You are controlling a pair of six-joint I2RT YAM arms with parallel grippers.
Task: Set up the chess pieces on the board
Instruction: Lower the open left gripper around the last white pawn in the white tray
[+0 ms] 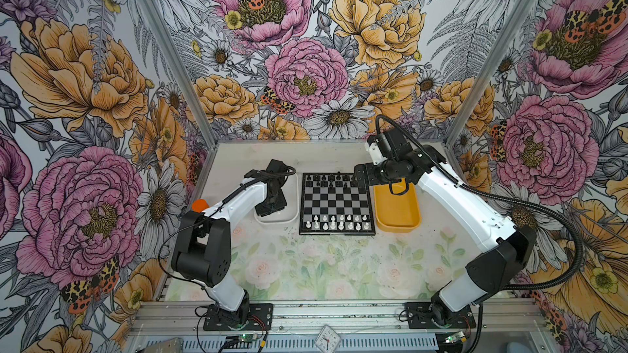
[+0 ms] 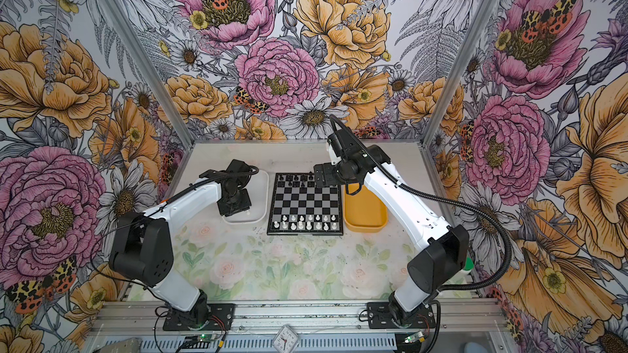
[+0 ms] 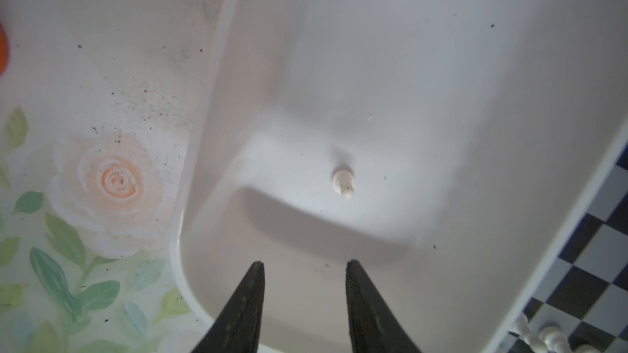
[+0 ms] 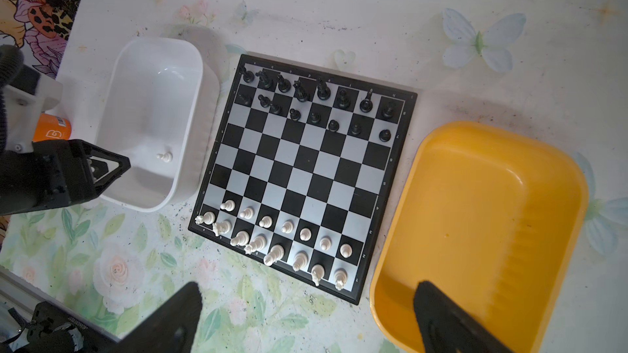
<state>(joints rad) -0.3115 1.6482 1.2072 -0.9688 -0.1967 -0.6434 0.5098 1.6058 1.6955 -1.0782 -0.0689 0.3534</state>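
While both my arms reach out over the table [image 1: 323, 266], the board [image 1: 336, 202] lies flat on its far half, between two trays. The yellow tray [image 1: 397, 219] is just beside the board on the right. The white tray [image 1: 282, 217] is just beside it on the left. In both top views the three stand in one line.

My right gripper [image 4: 309, 295] hangs above the far right corner of the board, near the far end of the yellow tray. Its fingers [image 4: 176, 314] are released and wide apart, and they grasp nothing. From its wrist view I look down between them on the whole board and on both trays.

My left gripper [image 3: 304, 263] points down into the white tray, over its near end. These fingers are also released, with a narrower gap, and nothing is between them. Their tips are over the bare floor of the tray.

The black pieces [image 4: 306, 100] stand in two rows along the far edge of the board, and some of the pawns are a little out of line. The white pieces [image 4: 282, 239] stand in two rows along the near edge, and the taller figures are in the row closest to the rim.

One white pawn [image 3: 344, 183] is not on the board. It is on the floor of the white tray, toward the near end, just ahead of my left fingertips and apart from them. It stands upright.
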